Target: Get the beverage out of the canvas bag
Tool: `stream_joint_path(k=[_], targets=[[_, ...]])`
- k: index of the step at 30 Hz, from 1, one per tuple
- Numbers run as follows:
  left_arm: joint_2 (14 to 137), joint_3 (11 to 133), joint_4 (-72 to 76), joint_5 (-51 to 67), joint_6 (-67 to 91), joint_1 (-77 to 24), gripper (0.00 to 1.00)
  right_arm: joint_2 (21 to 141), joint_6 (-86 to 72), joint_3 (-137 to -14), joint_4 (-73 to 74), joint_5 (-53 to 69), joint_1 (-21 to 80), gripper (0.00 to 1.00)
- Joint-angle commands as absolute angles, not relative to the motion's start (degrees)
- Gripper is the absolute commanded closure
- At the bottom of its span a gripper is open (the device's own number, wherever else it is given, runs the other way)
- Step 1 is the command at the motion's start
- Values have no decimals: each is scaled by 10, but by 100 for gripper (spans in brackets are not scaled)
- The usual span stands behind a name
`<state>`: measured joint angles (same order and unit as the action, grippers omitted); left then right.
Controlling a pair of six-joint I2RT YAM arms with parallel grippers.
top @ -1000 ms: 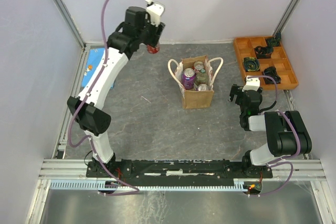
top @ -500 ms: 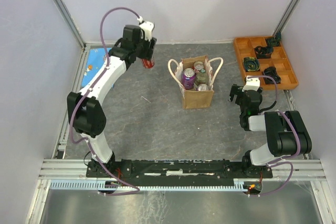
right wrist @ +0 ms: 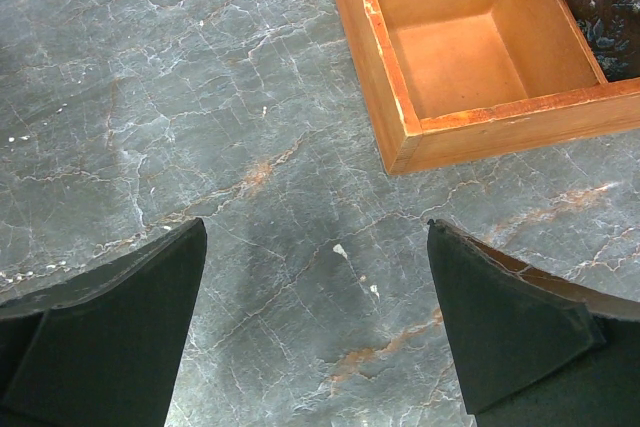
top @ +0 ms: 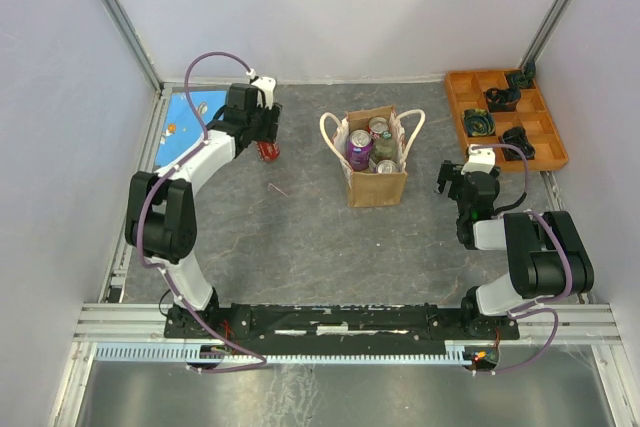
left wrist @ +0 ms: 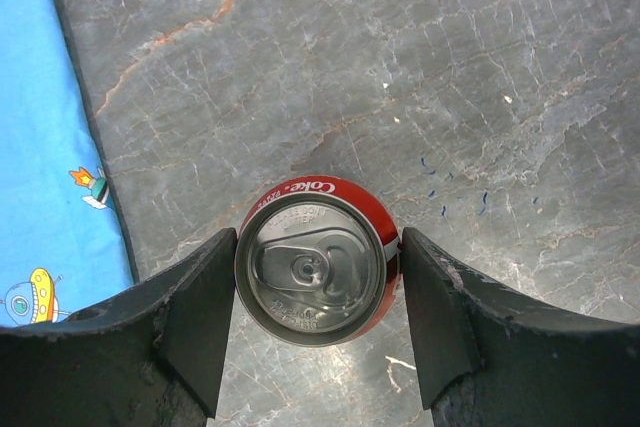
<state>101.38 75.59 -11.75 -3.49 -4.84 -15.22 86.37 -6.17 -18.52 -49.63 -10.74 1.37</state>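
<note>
Fabric of the canvas bag (top: 376, 187) is tan-brown; it stands boxy and upright at the middle of the grey stone-patterned worktop (top: 300, 237), its two cream-white looped handles (top: 417, 125) flopped out to either side of the open mouth. Packed together inside are a purple can (top: 359, 148) and at least two silver-topped cans (top: 380, 128). Left of the bag and a little farther back, well apart from it, a red Coca-Cola can (left wrist: 315, 272) is out of the bag and upright, with its silver lid and pull-tab facing the left wrist camera. The left gripper (left wrist: 315, 247) has its jaws clenched against both sides of this can. The can sits low over the worktop, but I cannot tell whether its base touches

At the near right, the right gripper (right wrist: 315, 232) hangs low with its jaws released and spread wide, nothing between them, near a corner of the orange compartment tray (right wrist: 395, 97). Dark coiled items (top: 481, 122) lie in several of the tray's cells. A small pale scrap (top: 277, 188) lies between the bag and the left arm. A blue cartoon-printed mat (left wrist: 50, 147) lies at far left, near the held can

A second ago the left arm carried the can high by the back wall; it has since swung down and leftward. Bag and right arm are unmoved
</note>
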Motion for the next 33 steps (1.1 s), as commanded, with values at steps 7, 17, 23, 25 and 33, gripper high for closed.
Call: stream_joint_path(k=[7,17,23,25,33], targets=[[969,745,-4,-90,-60,-152,97,864,-57,-199,-512,-105,12,1],[986,742,-14,-114,-81,-151,88,863,-56,-199,-512,-105,11,1],[996,746,-32,-111,-80,-151,81,864,-56,-199,-512,-105,12,1],[998,745,-33,-111,-77,-151,81,863,-56,-199,-512,-105,12,1],[1005,746,-44,-128,-74,-151,59,863,-56,-199,-512,-105,12,1]])
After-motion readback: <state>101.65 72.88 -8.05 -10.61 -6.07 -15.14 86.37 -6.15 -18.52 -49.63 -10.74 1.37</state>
